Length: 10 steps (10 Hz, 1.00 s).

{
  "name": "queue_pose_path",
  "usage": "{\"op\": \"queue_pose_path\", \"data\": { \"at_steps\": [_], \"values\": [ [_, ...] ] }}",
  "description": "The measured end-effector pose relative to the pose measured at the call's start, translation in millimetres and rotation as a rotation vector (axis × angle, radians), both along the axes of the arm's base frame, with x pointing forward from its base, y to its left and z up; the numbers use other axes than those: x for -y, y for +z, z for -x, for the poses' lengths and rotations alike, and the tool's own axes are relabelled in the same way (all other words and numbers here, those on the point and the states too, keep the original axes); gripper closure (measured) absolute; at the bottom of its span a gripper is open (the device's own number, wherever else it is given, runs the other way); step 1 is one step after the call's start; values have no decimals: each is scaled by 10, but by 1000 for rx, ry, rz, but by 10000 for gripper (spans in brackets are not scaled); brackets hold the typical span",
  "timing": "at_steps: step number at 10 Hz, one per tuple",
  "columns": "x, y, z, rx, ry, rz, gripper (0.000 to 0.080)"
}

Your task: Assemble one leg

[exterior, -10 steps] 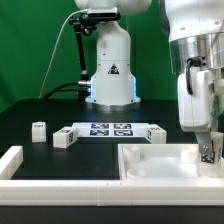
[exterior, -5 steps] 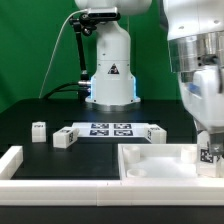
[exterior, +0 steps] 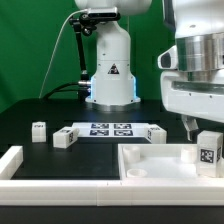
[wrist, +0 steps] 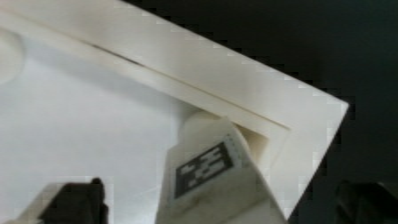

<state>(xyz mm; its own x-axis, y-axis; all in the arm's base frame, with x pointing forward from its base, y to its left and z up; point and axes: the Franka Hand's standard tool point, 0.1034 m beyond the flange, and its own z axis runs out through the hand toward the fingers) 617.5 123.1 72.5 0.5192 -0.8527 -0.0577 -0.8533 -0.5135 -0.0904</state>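
Hand [exterior: 197, 128] sits high over the exterior view's right side; one dark finger [exterior: 188, 125] shows below the white housing. In the wrist view both dark fingertips [wrist: 71, 200] stand spread well apart with a white tagged block between them, not touching anything visible. Small white plastic block-like leg [exterior: 207, 151] with a black-and-white square tag stands upright at the right corner of the large white square tray-like part [exterior: 150, 160], against its raised rim. It's free of the hand. Two more small white tagged blocks [exterior: 39, 130] and [exterior: 63, 137] rest on the black bench [exterior: 30, 115] at the exterior view's left, next to the flat white marker board [exterior: 110, 130]. Long white rail [exterior: 60, 180] runs along the near edge. Green backdrop [exterior: 30, 50] behind, white robot base [exterior: 108, 70] centre.
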Motion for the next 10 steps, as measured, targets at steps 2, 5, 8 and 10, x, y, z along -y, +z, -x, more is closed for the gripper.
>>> {"op": "queue_pose_path", "data": {
  "at_steps": [2, 5, 8, 10],
  "values": [
    [42, -10, -45, 4, 221, 31, 150],
    [160, 1, -76, 28, 482, 43, 150],
    [160, -1, -74, 28, 486, 43, 367],
    [159, -3, -73, 24, 440, 40, 510]
  ]
}}
